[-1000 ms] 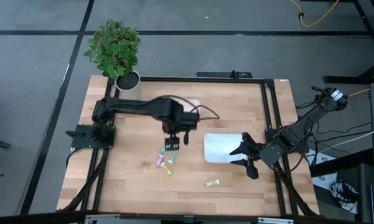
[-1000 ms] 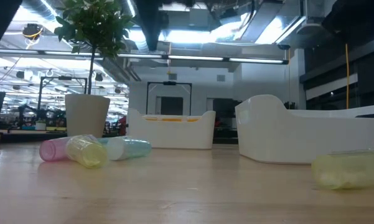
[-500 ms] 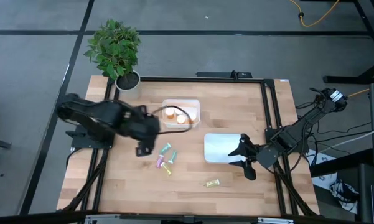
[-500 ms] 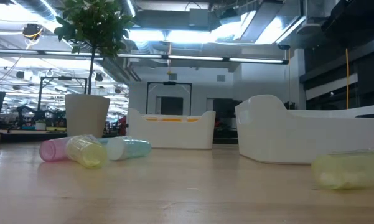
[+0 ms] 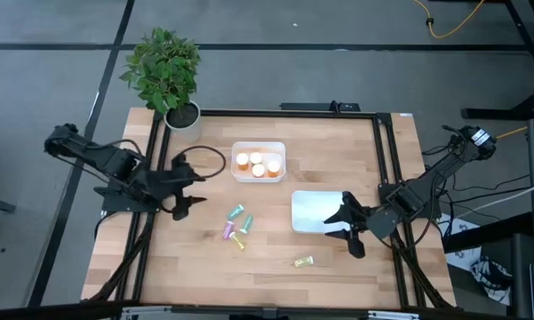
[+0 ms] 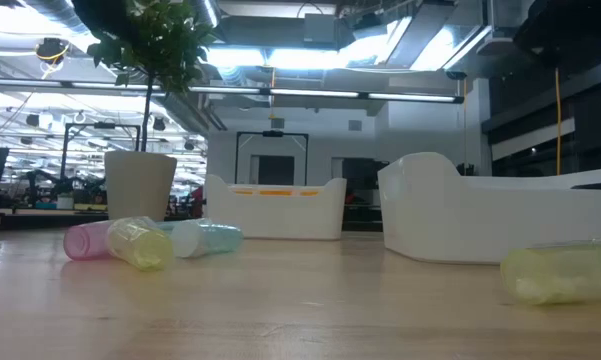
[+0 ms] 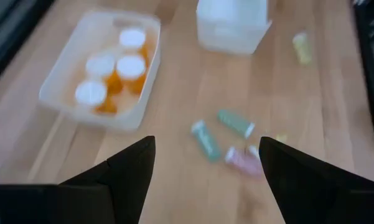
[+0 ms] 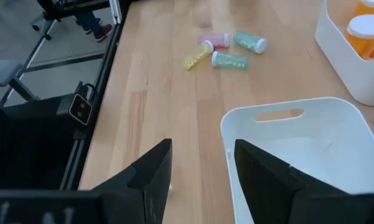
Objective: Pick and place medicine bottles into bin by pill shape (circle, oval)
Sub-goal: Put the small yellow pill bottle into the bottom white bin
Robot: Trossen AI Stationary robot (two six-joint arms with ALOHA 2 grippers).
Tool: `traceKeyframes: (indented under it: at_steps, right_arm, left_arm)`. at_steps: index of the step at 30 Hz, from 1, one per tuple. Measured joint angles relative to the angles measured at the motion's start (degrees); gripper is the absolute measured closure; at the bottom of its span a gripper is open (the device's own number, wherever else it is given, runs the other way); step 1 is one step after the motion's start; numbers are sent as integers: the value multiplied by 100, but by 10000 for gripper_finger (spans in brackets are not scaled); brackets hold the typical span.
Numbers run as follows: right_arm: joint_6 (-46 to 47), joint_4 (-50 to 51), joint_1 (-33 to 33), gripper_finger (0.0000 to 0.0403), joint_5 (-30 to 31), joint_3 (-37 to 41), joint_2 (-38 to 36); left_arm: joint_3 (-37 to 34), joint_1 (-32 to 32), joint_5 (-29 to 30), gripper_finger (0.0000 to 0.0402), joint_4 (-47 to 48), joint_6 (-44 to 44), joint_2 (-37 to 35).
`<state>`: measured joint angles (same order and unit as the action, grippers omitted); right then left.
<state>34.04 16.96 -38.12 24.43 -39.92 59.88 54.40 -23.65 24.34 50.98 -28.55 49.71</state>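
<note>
Several orange bottles with white caps [image 5: 258, 164] stand upright in a small white bin [image 5: 280, 153] at the table's far middle; they also show in the left wrist view [image 7: 115, 68]. Pastel bottles lie on their sides on the wood: two teal-green [image 5: 238, 213], one pink [image 5: 229, 231], one yellow [image 5: 240, 241], and a yellow one apart [image 5: 303, 261]. My left gripper [image 5: 185, 192] is open and empty at the table's left edge, left of the cluster [image 7: 227, 140]. My right gripper [image 5: 343, 226] is open and empty at the right side of an empty white bin [image 5: 313, 212].
A potted plant [image 5: 167, 76] stands at the table's far left corner. Black frame rails [image 5: 386, 160] run along the table's sides. Bare wood lies between the bottle cluster and the near edge. In the right wrist view the empty bin [image 8: 299, 149] is just ahead of the fingers.
My left gripper has drawn back from over the bottle cluster toward the table's left edge, and the bin of orange bottles now shows uncovered. The bottles on the table have not moved.
</note>
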Motion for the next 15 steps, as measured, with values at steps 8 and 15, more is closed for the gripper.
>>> traceKeyframes:
  at_steps: [8, 15]
  right_arm:
    - [-133, -899, 333, 227, 7, 0, 11]
    - [-1064, -2744, 645, 227, -499, -17, 300]
  left_arm:
    - [-1542, 306, 554, 121, -2126, 653, -967]
    - [-2006, 378, 653, 121, -2367, 661, -1002]
